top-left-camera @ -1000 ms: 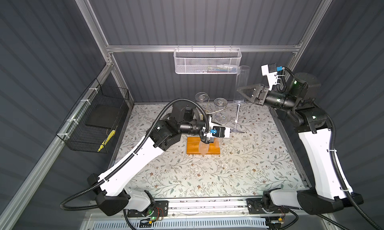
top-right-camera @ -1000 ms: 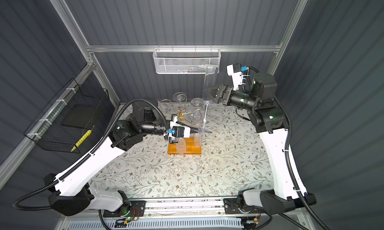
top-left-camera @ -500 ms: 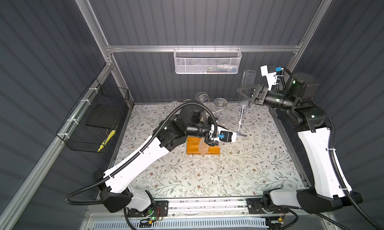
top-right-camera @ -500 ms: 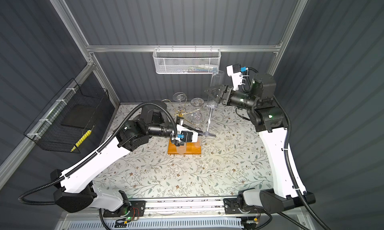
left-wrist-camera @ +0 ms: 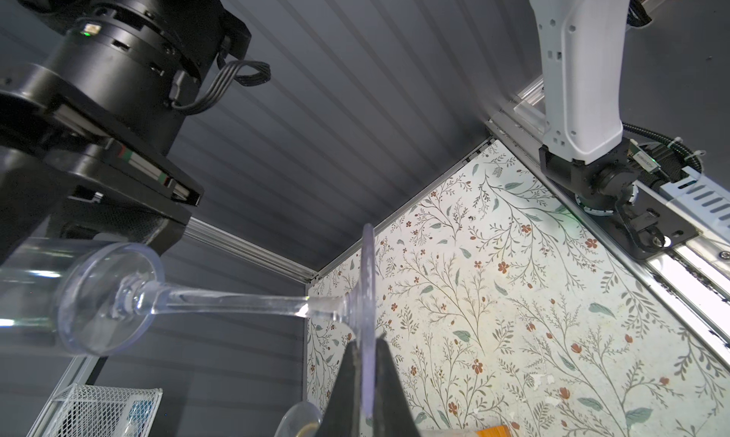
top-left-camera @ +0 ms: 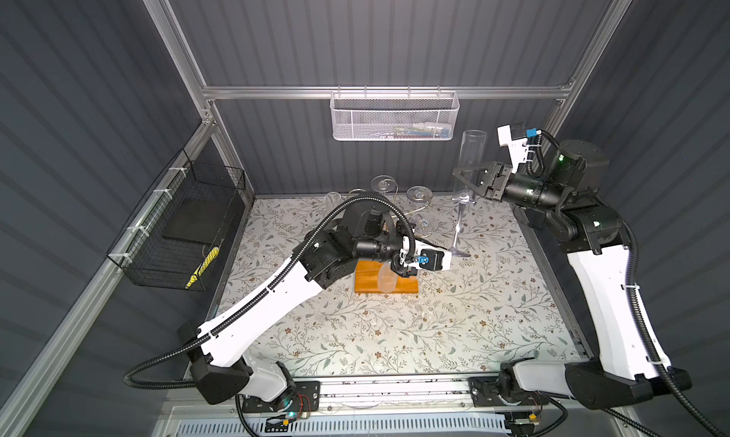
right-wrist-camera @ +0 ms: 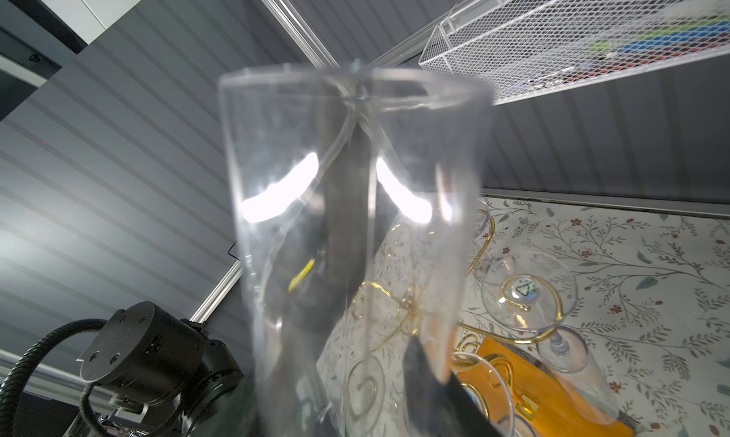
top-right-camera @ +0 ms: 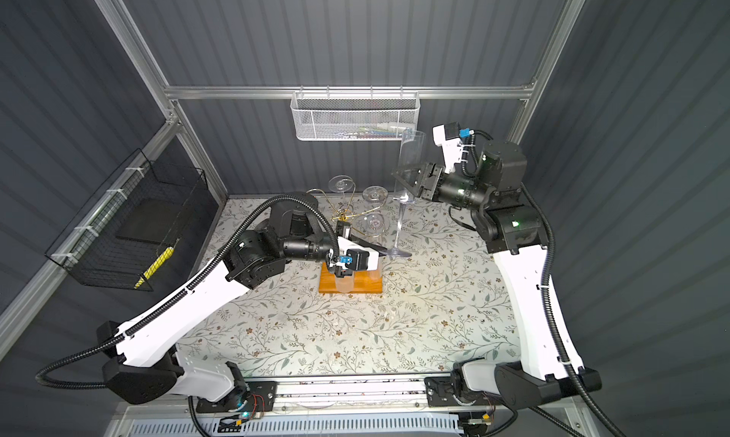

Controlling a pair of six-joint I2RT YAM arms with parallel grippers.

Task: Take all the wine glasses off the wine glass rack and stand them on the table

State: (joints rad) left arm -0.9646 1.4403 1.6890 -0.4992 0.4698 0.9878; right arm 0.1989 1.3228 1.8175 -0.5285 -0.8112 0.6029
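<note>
The wine glass (top-left-camera: 469, 160) is a tall clear flute, standing upright in the air to the right of the wine glass rack and free of it. My left gripper (top-left-camera: 454, 252) is shut on the rim of its flat foot (left-wrist-camera: 367, 281). My right gripper (top-left-camera: 468, 181) reaches in from the right, its fingers closed against the lower bowl (right-wrist-camera: 355, 218). One dark finger (right-wrist-camera: 426, 376) lies along the glass wall. The wine glass rack (top-right-camera: 343, 218) has gold wire arms on an orange-brown wooden base (top-left-camera: 367, 287). In the other top view the glass (top-right-camera: 411, 158) and right gripper (top-right-camera: 403, 180) show the same way.
Other clear glasses (top-left-camera: 419, 194) hang upside down on the rack's arms, one close to the held glass's stem (right-wrist-camera: 525, 293). A white mesh basket (top-left-camera: 395, 117) hangs on the back wall just above the glass rim. A black wire basket (top-left-camera: 185, 225) hangs on the left wall.
The left gripper has carried the glass's foot a little to the right, and its wrist has turned. The right gripper's fingers have narrowed from wide open to close around the bowl.
</note>
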